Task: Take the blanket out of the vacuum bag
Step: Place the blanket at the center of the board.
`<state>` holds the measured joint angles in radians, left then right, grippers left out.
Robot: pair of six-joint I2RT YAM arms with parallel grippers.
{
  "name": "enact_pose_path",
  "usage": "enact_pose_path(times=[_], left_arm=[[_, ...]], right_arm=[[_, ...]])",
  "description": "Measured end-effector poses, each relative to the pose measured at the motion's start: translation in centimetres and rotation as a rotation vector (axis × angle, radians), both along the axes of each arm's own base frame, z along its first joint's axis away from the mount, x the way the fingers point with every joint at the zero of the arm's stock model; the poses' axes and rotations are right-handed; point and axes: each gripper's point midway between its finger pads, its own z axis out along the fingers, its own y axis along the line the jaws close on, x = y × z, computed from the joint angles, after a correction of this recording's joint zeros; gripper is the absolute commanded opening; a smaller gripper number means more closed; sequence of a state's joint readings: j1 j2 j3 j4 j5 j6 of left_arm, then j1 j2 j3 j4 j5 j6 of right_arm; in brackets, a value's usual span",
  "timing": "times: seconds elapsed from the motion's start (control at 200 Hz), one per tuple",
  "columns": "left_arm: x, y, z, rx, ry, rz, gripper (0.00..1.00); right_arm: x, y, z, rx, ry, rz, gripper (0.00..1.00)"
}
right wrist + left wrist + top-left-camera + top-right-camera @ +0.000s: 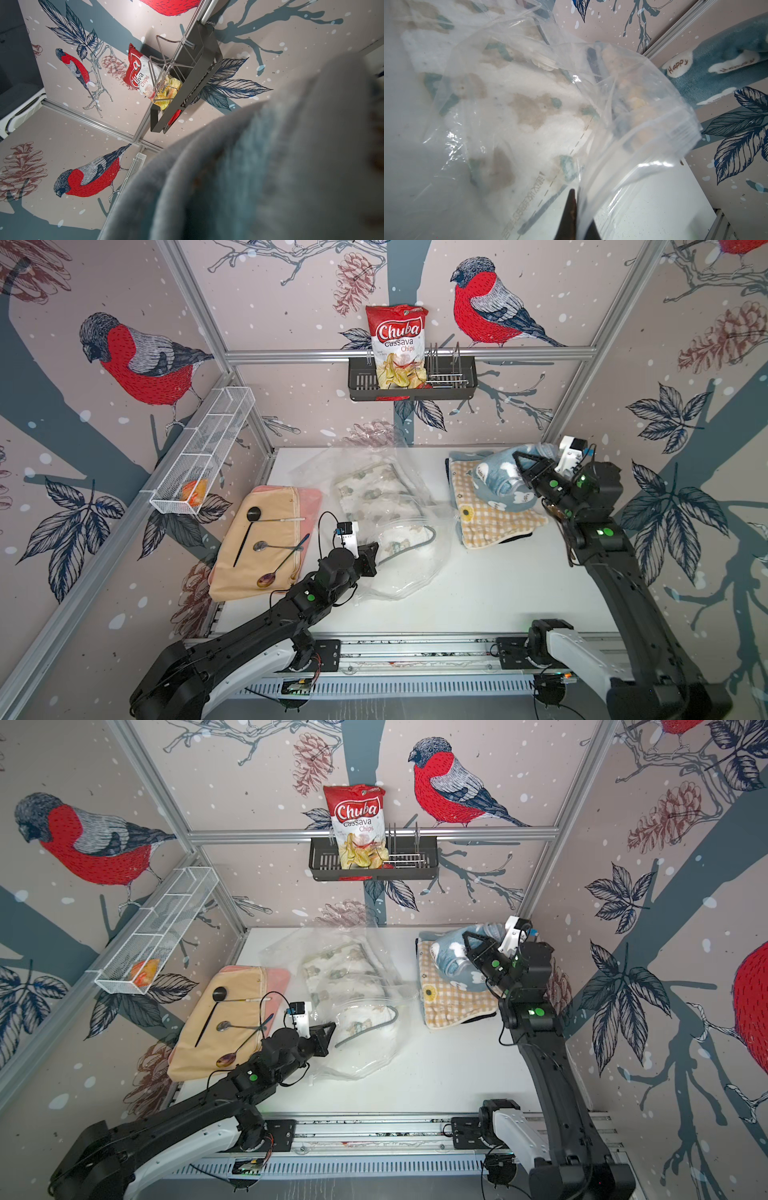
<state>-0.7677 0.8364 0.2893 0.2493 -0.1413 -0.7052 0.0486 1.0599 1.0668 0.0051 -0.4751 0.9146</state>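
The left hand [376,556] is pinched tight on the mouth edge of the vacuum bag [399,526]. In the left wrist view the clear zip edge runs right along its dark fingertip [571,207]. The bag lies on the white counter [478,593], reaching away from this hand toward the back wall. A white blanket [370,489] with little green and tan shapes is inside the bag, past the left hand.

The right hand [519,464] is far off to the other side, at the back corner. It is closed on a blue blanket [498,481] with white clouds, held just over a yellow checked blanket [494,514] lying below it.

I think the job is only partly done. The blue blanket is out, but the white one is still in the bag and has to be pulled out.

Behind the left hand, on its outer side, a tan cloth [257,547] holds some spoons [274,547], so there is little room there. Between the two hands, nearer the front, the counter is bare, a good place to drag things. The right hand is close to the walls.
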Motion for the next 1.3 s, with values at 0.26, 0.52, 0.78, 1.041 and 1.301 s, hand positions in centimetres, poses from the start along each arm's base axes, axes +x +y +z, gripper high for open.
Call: enact_pose_path(times=[0.26, 0.52, 0.78, 1.041, 1.301], left_arm=[[0.4, -0.4, 0.5, 0.009, -0.006, -0.004, 0.00], [0.3, -0.4, -0.9, 0.014, 0.011, -0.009, 0.00], [0.0, -0.8, -1.3, 0.006, 0.027, -0.032, 0.00], [-0.3, -0.5, -0.4, -0.023, 0.002, -0.032, 0.00], [-0.7, -0.1, 0.6, -0.065, -0.021, -0.027, 0.07]], right_arm=[[4.3, 0.2, 2.6, -0.009, -0.124, 0.057, 0.00], [-0.8, -0.7, -22.6, 0.005, 0.330, -0.012, 0.00], [-3.9, -1.1, -25.6, 0.043, 0.313, -0.097, 0.01], [-4.6, -1.8, -25.7, 0.049, 0.317, -0.134, 0.55], [-8.5, -6.7, -28.5, 0.020, 0.363, -0.350, 0.79]])
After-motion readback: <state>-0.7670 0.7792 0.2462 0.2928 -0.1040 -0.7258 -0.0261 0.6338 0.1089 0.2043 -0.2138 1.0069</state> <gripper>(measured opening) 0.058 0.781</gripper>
